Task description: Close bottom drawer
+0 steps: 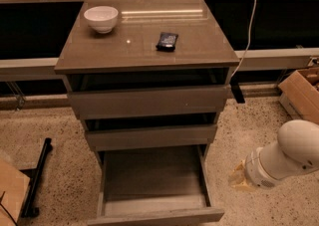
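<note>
The bottom drawer of the grey-brown cabinet is pulled far out toward me. Its shallow tray is empty and its flat front panel lies at the lower edge of the view. The two drawers above, the middle drawer and the top drawer, stand slightly out. My white arm comes in from the lower right. My gripper is at its yellowish end, low over the floor, just right of the open drawer's right side and apart from it.
A white bowl and a small dark object sit on the cabinet top. A cardboard box stands at the right, and a white cable hangs behind. A black stand and cardboard lie on the floor at the left.
</note>
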Robot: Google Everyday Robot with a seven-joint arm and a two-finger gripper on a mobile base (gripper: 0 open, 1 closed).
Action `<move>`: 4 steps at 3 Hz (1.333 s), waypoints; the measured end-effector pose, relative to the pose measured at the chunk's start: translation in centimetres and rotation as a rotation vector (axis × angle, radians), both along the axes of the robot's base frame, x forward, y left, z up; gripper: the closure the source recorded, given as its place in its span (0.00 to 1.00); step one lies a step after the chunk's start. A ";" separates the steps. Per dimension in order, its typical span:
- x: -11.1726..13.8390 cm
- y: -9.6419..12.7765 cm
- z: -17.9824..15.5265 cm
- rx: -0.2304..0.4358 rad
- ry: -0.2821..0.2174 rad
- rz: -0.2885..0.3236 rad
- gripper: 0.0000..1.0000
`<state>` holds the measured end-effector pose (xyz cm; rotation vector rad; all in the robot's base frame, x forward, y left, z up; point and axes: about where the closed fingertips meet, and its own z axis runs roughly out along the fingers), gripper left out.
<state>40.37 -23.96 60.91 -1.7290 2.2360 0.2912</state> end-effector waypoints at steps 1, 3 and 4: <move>-0.4 0.0 -3.4 0.023 -0.016 -0.002 1.00; 0.0 0.3 -4.8 -0.002 -0.013 -0.003 1.00; 0.7 -0.4 -11.5 0.032 -0.061 -0.022 1.00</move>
